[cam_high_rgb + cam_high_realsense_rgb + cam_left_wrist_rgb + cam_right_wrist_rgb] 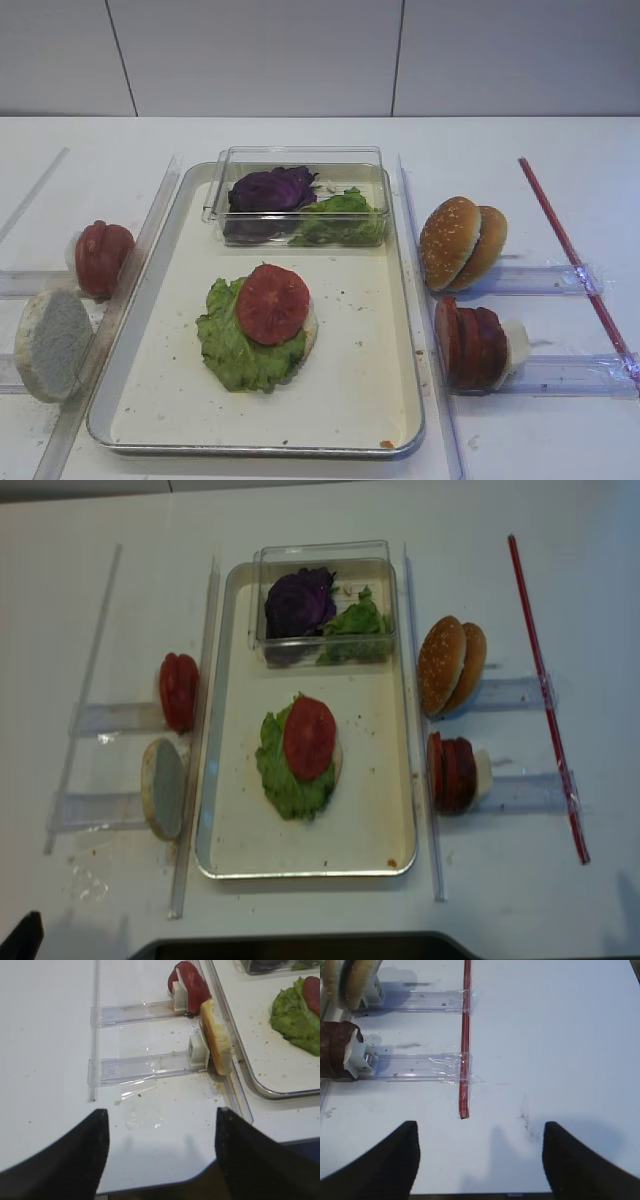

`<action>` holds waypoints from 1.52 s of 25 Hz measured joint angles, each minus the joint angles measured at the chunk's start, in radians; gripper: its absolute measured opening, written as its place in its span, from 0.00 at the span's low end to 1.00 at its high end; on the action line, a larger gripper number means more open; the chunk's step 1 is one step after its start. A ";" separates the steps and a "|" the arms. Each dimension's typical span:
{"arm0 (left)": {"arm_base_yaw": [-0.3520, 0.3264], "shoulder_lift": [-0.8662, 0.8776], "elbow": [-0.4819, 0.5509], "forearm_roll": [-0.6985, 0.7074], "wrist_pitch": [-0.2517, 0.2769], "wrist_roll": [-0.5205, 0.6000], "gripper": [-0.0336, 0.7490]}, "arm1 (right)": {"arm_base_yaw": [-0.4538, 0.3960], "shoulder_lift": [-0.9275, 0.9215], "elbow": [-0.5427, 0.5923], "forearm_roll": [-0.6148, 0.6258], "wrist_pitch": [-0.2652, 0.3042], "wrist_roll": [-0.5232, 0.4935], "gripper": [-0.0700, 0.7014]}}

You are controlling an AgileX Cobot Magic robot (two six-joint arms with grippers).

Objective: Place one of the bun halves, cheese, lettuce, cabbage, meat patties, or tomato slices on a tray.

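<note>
Red tomato slice [272, 303] on tray [370, 400]

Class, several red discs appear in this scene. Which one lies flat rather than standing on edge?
The tomato slice on the lettuce in the tray. The other tomato slices and the meat patties stand on edge in holders beside the tray.

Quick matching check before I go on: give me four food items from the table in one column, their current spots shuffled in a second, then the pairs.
1. cabbage
2. tomato slice
3. meat patties
4. sesame bun halves

A. on the lettuce in the tray
B. right of the tray, farther holder
C. in the clear box
D. right of the tray, nearer holder

Pairs: 1-C, 2-A, 3-D, 4-B
</note>
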 joint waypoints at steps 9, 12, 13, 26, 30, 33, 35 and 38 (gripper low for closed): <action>0.000 -0.002 0.000 -0.019 0.000 0.027 0.61 | 0.000 0.000 0.000 0.000 0.000 0.000 0.77; 0.000 -0.002 0.000 -0.019 0.000 0.030 0.61 | 0.000 0.000 0.000 0.000 0.000 0.000 0.77; 0.000 -0.002 0.000 -0.019 0.000 0.030 0.61 | 0.000 0.000 0.000 0.000 0.000 0.000 0.77; 0.000 -0.002 0.000 -0.019 0.000 0.030 0.62 | 0.000 0.000 0.000 0.000 0.000 0.000 0.77; 0.000 -0.002 0.000 -0.019 0.000 0.030 0.62 | 0.000 0.000 0.000 0.000 0.000 0.000 0.77; 0.000 -0.002 0.000 -0.019 0.000 0.030 0.62 | 0.000 0.000 0.000 0.000 0.000 0.000 0.77; 0.000 -0.002 0.000 -0.019 0.000 0.030 0.62 | 0.000 0.000 0.000 0.000 0.000 -0.002 0.77; 0.000 -0.002 0.000 -0.019 0.000 0.030 0.62 | 0.000 0.000 0.000 0.000 0.000 -0.002 0.77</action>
